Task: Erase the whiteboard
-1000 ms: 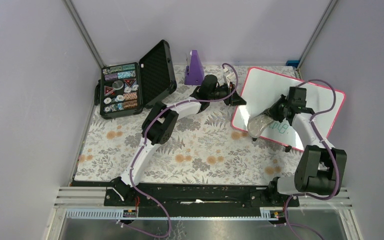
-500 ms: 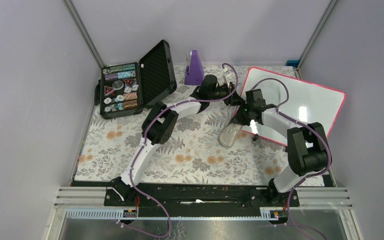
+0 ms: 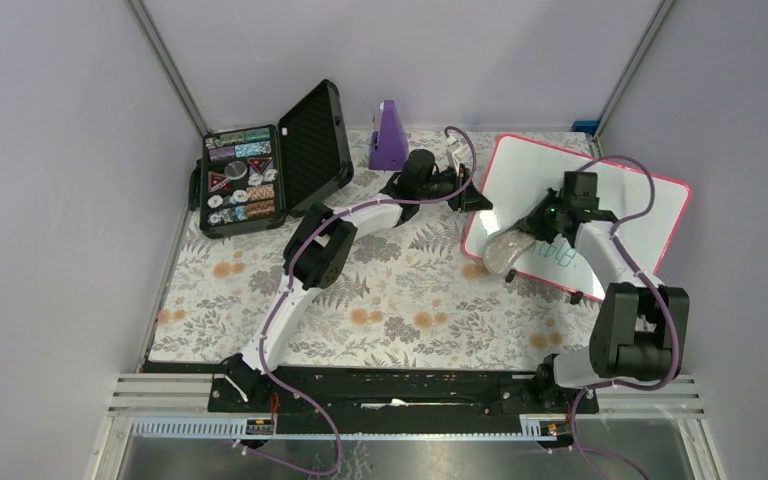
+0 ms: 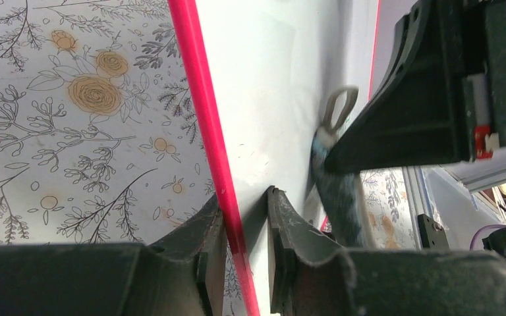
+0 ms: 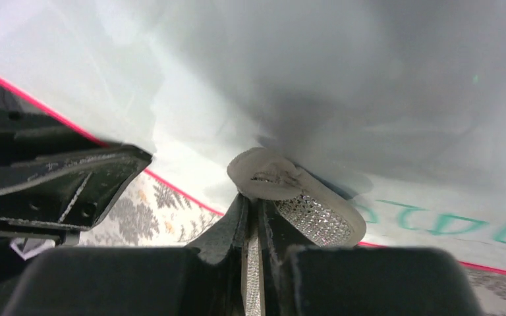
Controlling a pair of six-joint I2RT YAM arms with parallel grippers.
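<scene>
Whiteboard (image 3: 625,200): located right of centre in the top view, on the floral worktop (image 3: 360,300).
Left tool (image 4: 242,201): closed narrowly on the board's pink left edge; judged to brace the board against wiping force.
Right tool (image 5: 253,207): clamped on the grey sponge (image 5: 306,210), which is pressed to the board's lower left.
Green writing (image 5: 435,220): unerased, just beside the sponge.

We saw pale lavender walls (image 3: 60,200) on three sides, aluminium corner posts (image 3: 166,65) at back. Table (image 3: 380,300) wore floral cloth: grey leaves, orange blooms. Silver slotted rail (image 3: 160,395) ran along near edge. Light was soft, even.
</scene>
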